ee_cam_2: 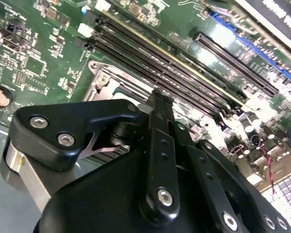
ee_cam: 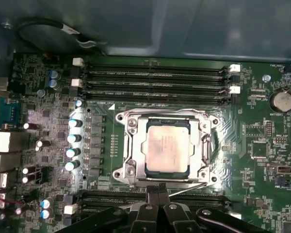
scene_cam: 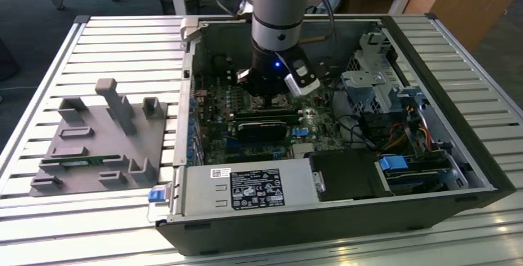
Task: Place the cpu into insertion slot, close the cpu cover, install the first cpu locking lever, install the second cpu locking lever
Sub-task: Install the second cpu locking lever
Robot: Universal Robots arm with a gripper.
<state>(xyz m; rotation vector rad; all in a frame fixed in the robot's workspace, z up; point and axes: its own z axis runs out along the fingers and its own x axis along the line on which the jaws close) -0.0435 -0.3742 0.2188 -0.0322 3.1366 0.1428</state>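
Green motherboard (ee_cam: 262, 141) surrounds the seated cpu (ee_cam: 167, 145); narrow empty gripper (ee_cam: 156, 190) hovers at cpu cover (ee_cam: 131, 145) edge.

The motherboard (ee_cam: 262, 145) is green, crossed by long black memory slots (ee_cam: 155, 80) with white end clips. The cpu (ee_cam: 168, 151) has a dull silvery-beige face, mottled faintly pink, inside the silver cpu cover (ee_cam: 131, 145). Beside it stands a row of capacitors (ee_cam: 73, 145) — pale blue tops, silver sides. The gripper (ee_cam_2: 157, 104) is glossy black with silver screws. In the exterior view the arm (scene_cam: 280, 8) is grey with a light-blue band; the case (scene_cam: 457, 155) is black-edged grey, and the fixture (scene_cam: 98, 137) beside it plain grey on a pale ribbed table (scene_cam: 49, 57) — a blue tab (scene_cam: 158, 194) at the case's corner.
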